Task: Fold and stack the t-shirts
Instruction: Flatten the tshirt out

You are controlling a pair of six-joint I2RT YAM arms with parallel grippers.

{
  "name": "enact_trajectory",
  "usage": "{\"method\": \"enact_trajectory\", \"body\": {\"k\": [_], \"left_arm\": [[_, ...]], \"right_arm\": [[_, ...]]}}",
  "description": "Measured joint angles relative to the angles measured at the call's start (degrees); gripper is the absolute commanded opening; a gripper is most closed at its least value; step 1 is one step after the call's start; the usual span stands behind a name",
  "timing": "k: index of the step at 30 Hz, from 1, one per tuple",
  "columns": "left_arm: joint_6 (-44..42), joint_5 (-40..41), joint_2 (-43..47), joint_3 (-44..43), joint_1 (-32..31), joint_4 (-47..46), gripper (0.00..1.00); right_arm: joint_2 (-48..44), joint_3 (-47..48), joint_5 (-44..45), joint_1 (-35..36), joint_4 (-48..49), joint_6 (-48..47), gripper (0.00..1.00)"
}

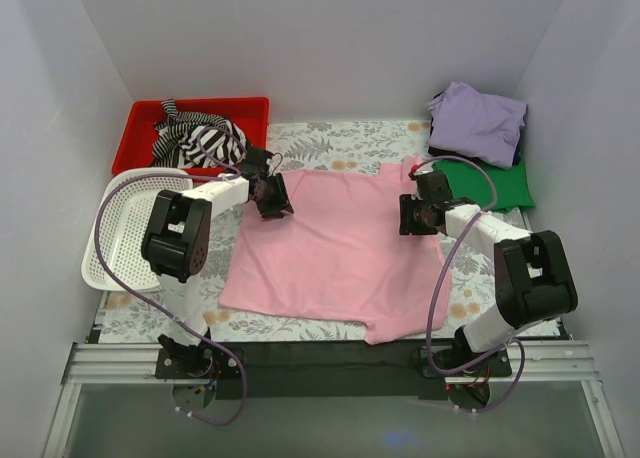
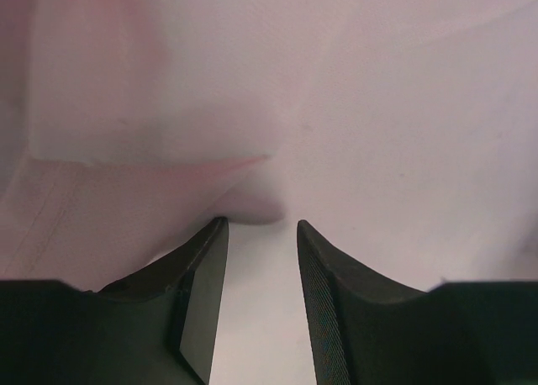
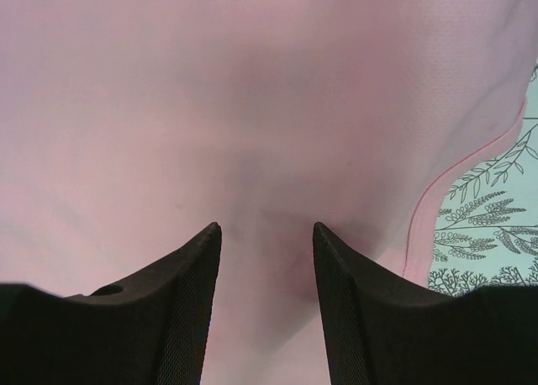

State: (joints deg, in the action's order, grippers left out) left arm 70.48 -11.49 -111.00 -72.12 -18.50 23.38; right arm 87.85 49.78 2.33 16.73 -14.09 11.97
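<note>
Pink tee [image 1: 335, 253] flat, unfolded; lavender tee [image 1: 478, 123] overlapping folded green tee [image 1: 497, 185].

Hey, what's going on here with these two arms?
Two robot arms are working on a pink t-shirt spread out on the table. The left gripper sits at its far left corner, the right gripper at its far right edge. The right jaws stand apart over the cloth; the left's grip is unclear. A lavender t-shirt lies folded on a green t-shirt at the far right.
</note>
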Motion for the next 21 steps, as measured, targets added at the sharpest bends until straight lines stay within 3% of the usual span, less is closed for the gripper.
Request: {"method": "enact_trajectory", "body": {"k": [8,15,21], "left_arm": [[2.01,6.34,-0.17,-0.96,1.79,1.07,0.37],[5.16,6.27,8.52,9.92,2.56,1.75,0.38],[7.26,7.08,15.15,16.31,-0.81,7.04,0.38]], "right_arm": [[3.43,-0.33,6.23,-0.31,-2.38,0.96,0.60],[4.11,0.00,8.41,-0.59,-2.43,1.40,0.61],[3.93,0.24,9.73,-0.76,-2.27,1.14,0.62]]}}
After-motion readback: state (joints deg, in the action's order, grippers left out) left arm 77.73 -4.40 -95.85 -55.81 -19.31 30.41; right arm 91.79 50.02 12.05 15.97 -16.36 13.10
